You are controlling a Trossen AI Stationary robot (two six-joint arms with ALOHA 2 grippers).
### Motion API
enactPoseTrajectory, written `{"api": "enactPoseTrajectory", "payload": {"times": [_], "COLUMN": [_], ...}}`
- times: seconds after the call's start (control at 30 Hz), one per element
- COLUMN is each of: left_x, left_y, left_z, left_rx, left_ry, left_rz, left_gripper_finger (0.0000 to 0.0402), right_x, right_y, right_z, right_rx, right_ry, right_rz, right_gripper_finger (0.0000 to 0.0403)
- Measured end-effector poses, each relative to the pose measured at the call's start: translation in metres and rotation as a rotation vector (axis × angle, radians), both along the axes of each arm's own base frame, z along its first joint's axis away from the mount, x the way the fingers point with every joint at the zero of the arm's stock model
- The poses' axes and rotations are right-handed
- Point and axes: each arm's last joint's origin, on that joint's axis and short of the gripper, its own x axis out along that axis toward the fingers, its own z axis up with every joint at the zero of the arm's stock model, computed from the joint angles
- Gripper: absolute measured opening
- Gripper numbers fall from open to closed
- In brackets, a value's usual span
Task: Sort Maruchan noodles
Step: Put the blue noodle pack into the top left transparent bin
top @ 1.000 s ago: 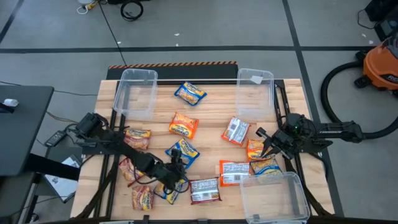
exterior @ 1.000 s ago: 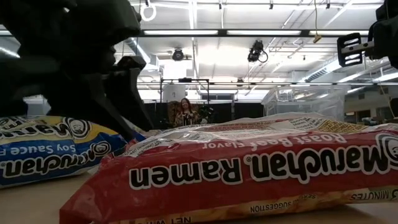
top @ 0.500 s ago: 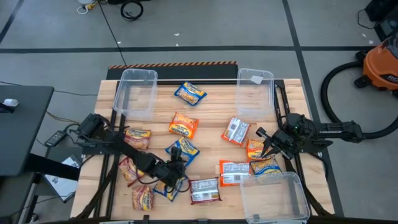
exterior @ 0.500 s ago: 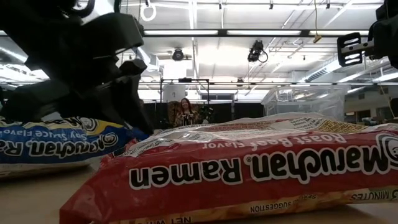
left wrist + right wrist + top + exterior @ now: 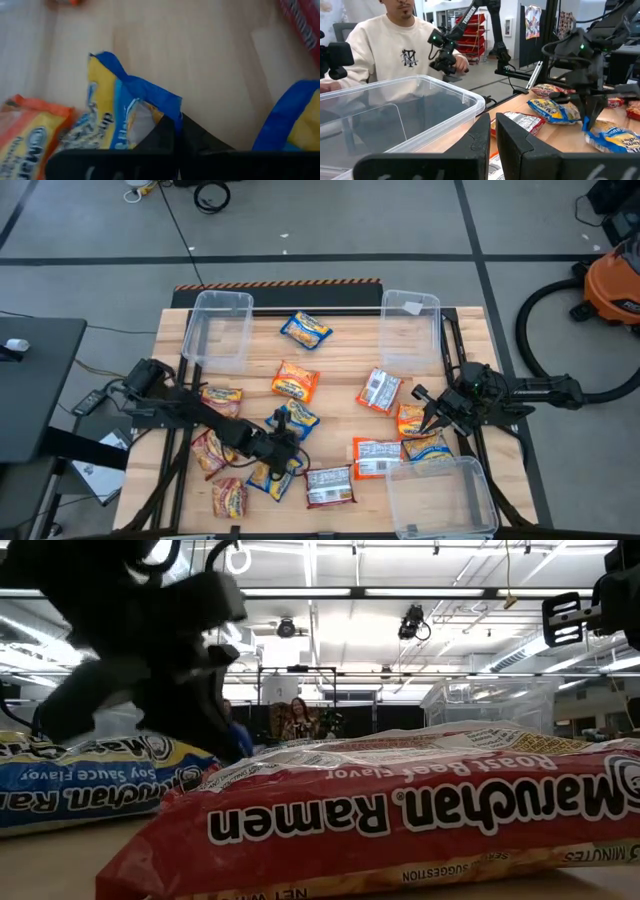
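The left gripper (image 5: 283, 432) is low over the middle of the table (image 5: 340, 360), its fingers pinched shut on the edge of a blue-and-yellow packet (image 5: 293, 420); the left wrist view shows the blue edge of that packet (image 5: 120, 115) caught right at the dark fingertips, with the wood just beneath. Just beside the gripper on the arm's side lies a second blue-and-yellow packet (image 5: 270, 479), and close to that a red packet with a silver back (image 5: 329, 486). Three red packets (image 5: 212, 450) lie along the left arm, and an orange one (image 5: 295, 381) sits a little beyond the held packet, toward the far edge. Farther out again is a blue-and-yellow packet (image 5: 306, 330) between two clear bins (image 5: 217, 330) at the table's far side. Across the table from the left gripper, red-and-silver packets (image 5: 378, 457) and orange and blue ones lie near the right gripper (image 5: 428, 410), which hangs over the right edge of the table with its fingers close together, nearly touching and holding nothing, as its own wrist view (image 5: 492, 137) shows. A third clear bin (image 5: 395, 117) stands just beside that gripper, and a person in a cream sweatshirt (image 5: 395, 50) sits beyond it.
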Motion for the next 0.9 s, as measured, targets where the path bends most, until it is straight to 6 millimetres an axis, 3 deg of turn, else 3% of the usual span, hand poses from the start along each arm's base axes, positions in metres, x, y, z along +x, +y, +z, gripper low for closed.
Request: {"api": "enactPoseTrajectory", "payload": {"times": [0.2,0.5,0.73,0.9], "left_x": [-0.009,-0.036,-0.049,-0.059], "left_y": [0.006,0.037,0.057,0.077], "left_z": [0.045,0.115,0.139,0.155], "left_rx": [-0.014,0.013,0.009,0.007], "left_ry": [-0.132,-0.314,-0.377,-0.427], "left_rz": [0.022,0.102,0.145,0.203], "left_gripper_finger": [0.0003,0.0001,0.0001,0.0001], "right_x": [0.0,-0.003,-0.008,-0.009], "right_y": [0.0,0.0,0.0,0.0], "right_z": [0.001,0.023,0.038,0.039], "right_rx": [-0.001,0.001,0.013,0.012], "right_ry": [-0.017,-0.244,-0.412,-0.429], "right_rz": [0.001,0.003,-0.023,-0.017], "right_gripper_finger": [0.0036,0.0036,0.0036,0.0036]}}
